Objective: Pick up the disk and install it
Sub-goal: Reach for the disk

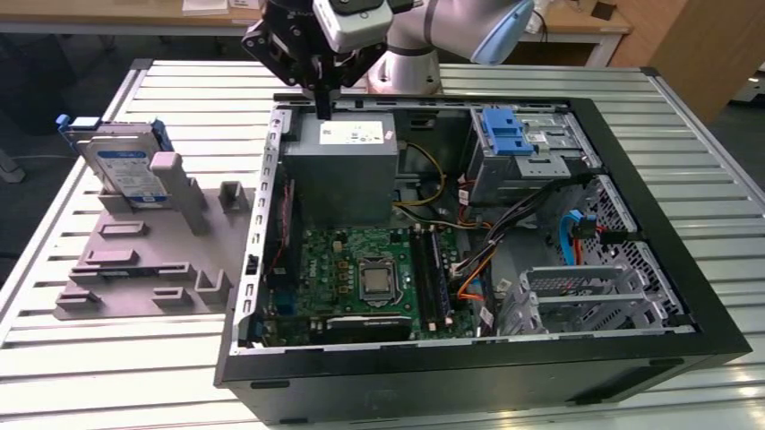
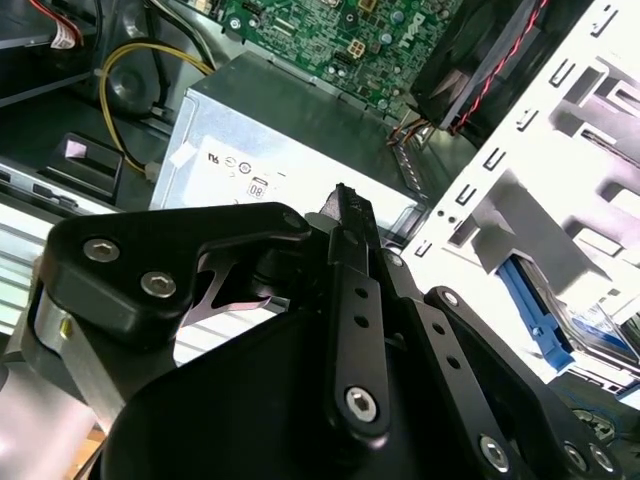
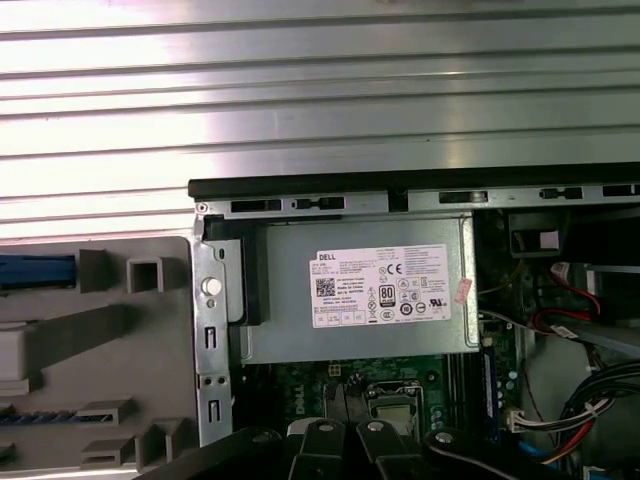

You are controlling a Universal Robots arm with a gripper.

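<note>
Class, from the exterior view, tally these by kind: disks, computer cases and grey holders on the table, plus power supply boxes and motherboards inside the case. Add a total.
disk: 1
computer case: 1
grey holder: 1
power supply box: 1
motherboard: 1
Total: 5

Disk (image 1: 124,168): lower portion concealed behind the posts of the grey holder (image 1: 143,269) in the exterior view; label print too small to make out. Arm (image 1: 460,31): cut off by the picture's top edge there. Power supply (image 2: 250,130): near end masked by the gripper (image 2: 342,195) body in the second wrist view
</note>
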